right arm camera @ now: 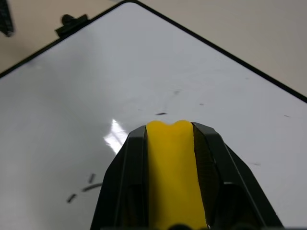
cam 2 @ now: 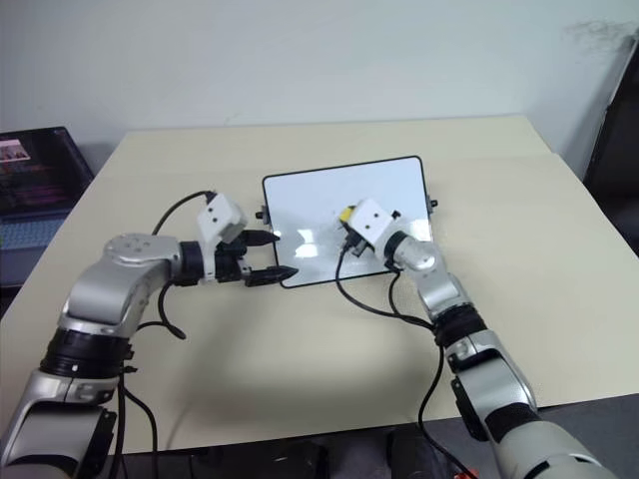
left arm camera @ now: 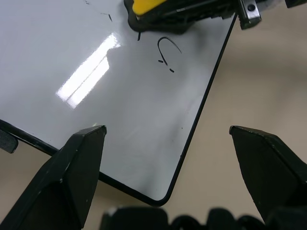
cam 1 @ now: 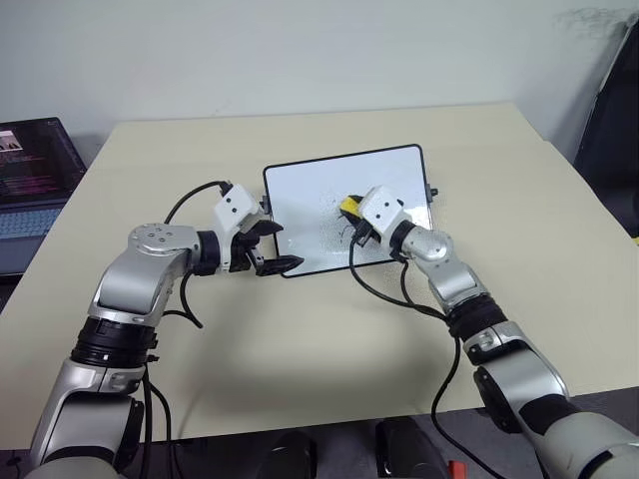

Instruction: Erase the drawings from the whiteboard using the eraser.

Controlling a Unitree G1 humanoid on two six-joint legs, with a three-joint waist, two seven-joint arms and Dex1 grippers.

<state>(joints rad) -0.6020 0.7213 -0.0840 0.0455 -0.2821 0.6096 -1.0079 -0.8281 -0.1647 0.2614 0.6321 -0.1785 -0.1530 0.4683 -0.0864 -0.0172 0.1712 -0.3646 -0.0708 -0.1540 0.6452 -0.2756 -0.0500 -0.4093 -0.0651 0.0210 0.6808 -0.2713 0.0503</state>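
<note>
While clamped in right claw point(right arm camera: 170, 143), eraser point(right arm camera: 172, 177) over whiteboard point(right arm camera: 144, 72)

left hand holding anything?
No: the left hand is open with nothing between its fingers, poised at the whiteboard corner.

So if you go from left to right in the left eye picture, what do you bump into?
laptop → left gripper, its fingers open at the whiteboard corner → yellow eraser → right gripper shut on it.
</note>
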